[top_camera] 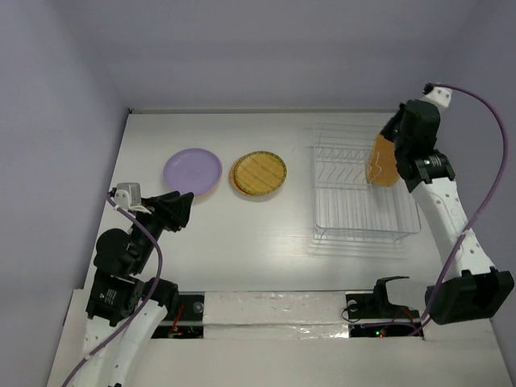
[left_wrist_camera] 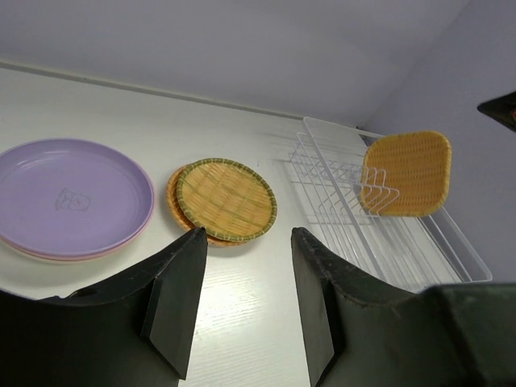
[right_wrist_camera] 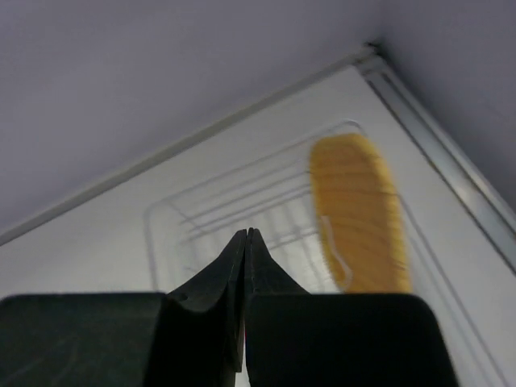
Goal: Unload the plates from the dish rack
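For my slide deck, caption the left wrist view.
Open left gripper faces a lavender plate and woven round plates, with a square orange plate upright in the dish rack.

The black two-finger left end effector (left_wrist_camera: 247, 242) sits low on the folded white-and-black left arm (top_camera: 121, 266), fingers partly spread with nothing between them. The right arm (top_camera: 451, 226) reaches far forward - its right end effector (right_wrist_camera: 246, 235) has both black fingers pressed flat together, empty.

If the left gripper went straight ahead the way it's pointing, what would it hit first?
Most likely the stack of round woven plates. In the wrist view the left gripper has its open jaws framing its near edge, though it might touch the table just short; depth is unclear.
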Controlling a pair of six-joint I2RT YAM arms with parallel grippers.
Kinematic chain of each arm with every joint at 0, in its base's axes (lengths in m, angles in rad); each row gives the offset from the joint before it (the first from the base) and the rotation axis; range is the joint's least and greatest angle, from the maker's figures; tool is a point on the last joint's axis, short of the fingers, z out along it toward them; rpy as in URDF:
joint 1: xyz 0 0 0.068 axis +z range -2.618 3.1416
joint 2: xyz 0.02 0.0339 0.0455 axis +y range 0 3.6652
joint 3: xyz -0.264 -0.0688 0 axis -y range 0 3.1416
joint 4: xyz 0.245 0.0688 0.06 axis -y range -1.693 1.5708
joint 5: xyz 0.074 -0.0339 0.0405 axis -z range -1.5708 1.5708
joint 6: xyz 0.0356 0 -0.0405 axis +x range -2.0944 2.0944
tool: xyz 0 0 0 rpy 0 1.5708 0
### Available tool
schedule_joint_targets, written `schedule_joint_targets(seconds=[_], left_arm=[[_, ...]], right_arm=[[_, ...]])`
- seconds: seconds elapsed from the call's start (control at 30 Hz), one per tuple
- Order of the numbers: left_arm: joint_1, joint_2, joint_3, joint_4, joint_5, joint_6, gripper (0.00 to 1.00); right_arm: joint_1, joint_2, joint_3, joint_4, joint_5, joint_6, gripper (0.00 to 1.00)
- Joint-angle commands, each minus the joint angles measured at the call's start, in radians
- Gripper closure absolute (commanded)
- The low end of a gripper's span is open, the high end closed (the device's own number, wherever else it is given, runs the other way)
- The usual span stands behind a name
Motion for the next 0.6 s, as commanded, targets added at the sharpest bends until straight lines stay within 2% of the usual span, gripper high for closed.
schedule_joint_targets(seconds=[0.0, 0.07, 0.1, 0.2, 0.37, 0.57], left_arm=[[-0.002, -0.026, -0.008, 0.055, 0.012, 0.003, 0.57], [-0.013, -0.035, -0.008, 0.05, 0.011, 0.002, 0.57], [-0.024, -0.04, -0.008, 0.05, 0.008, 0.002, 0.57], [-0.033, -0.06, -0.01, 0.05, 0.006, 0.002, 0.56], [-0.054, -0.061, -0.008, 0.052, 0.003, 0.002, 0.55], [-0.073, -0.078, -0.007, 0.047, -0.009, 0.002, 0.54]], right_arm=[[-0.105, -0.013, -0.143, 0.053, 0.061, 0.041, 1.0], [-0.188, -0.037, -0.205, 0.07, 0.038, 0.052, 0.97], [-0.213, -0.041, -0.223, 0.095, 0.006, 0.052, 0.73], [-0.267, 0.001, -0.245, 0.092, -0.052, 0.032, 0.35], [-0.276, 0.094, -0.219, 0.074, -0.051, -0.002, 0.34], [-0.276, 0.186, -0.194, 0.069, -0.02, 0.001, 0.45]])
